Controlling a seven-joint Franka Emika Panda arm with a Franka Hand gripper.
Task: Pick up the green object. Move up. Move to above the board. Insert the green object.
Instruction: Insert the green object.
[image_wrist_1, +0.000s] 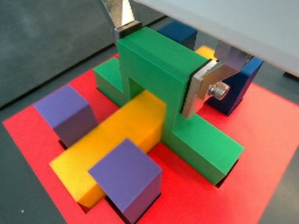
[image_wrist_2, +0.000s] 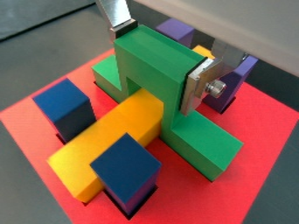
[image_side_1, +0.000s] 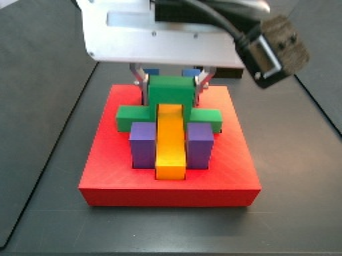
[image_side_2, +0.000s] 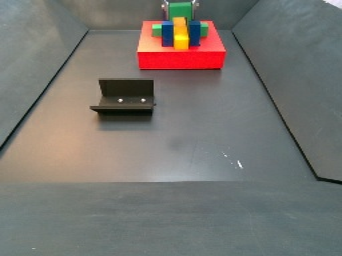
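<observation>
The green object (image_wrist_1: 193, 144) straddles the long yellow bar (image_wrist_1: 114, 142) on the red board (image_wrist_1: 33, 131). Its raised middle cube bridges the bar and its lower cubes sit on the board on either side. My gripper (image_wrist_1: 162, 59) is shut on the raised middle cube, with one silver finger (image_wrist_1: 202, 86) flat against each side. Both wrist views show this grip (image_wrist_2: 160, 58). In a side view the gripper (image_side_1: 171, 80) hangs over the board's far half (image_side_1: 167, 188), holding the green object (image_side_1: 170, 95).
Purple blocks (image_wrist_1: 65, 112) and blue blocks (image_wrist_2: 65, 103) stand on the board beside the yellow bar (image_wrist_2: 111, 140). The board (image_side_2: 181, 58) lies at the far end of the dark tray floor. The fixture (image_side_2: 123, 97) stands left of the middle.
</observation>
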